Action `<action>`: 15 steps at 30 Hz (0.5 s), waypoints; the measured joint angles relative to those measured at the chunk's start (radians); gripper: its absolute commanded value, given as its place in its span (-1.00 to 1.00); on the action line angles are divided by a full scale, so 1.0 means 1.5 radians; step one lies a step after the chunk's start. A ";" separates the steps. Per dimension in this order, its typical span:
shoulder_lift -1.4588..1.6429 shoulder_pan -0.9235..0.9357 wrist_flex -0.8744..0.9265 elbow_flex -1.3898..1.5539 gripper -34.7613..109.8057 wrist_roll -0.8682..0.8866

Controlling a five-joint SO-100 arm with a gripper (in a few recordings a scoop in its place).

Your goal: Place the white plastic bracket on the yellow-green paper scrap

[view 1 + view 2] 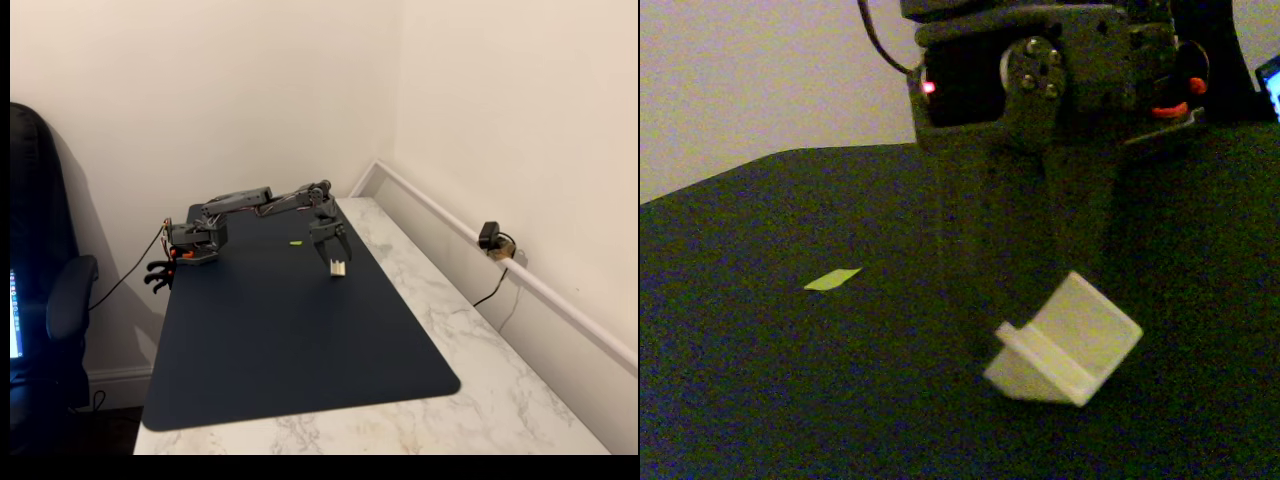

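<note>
The claw (338, 257) hangs spread over the white plastic bracket (1064, 342), which we judge light, stiff and slick, best pinched across its flat walls.

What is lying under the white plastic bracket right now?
Only the dark mat shows beneath the white plastic bracket. The yellow-green paper scrap lies apart, uncovered. The claw hangs above the bracket.

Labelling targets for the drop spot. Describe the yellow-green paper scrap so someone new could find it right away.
Start at the dark blue mat on the marble table. Near its far end the gripper hangs over a white bracket, and the paper scrap lies flat on the mat just left of them in that fixed view. It is the only bright yellow-green thing, a thin flat sliver, smaller than the blocky bracket.
</note>
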 measured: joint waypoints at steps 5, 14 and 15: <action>-0.009 -0.008 0.001 -0.005 -0.13 0.009; -0.009 -0.011 0.001 -0.005 -0.16 0.021; -0.009 -0.012 0.001 -0.005 -0.16 0.024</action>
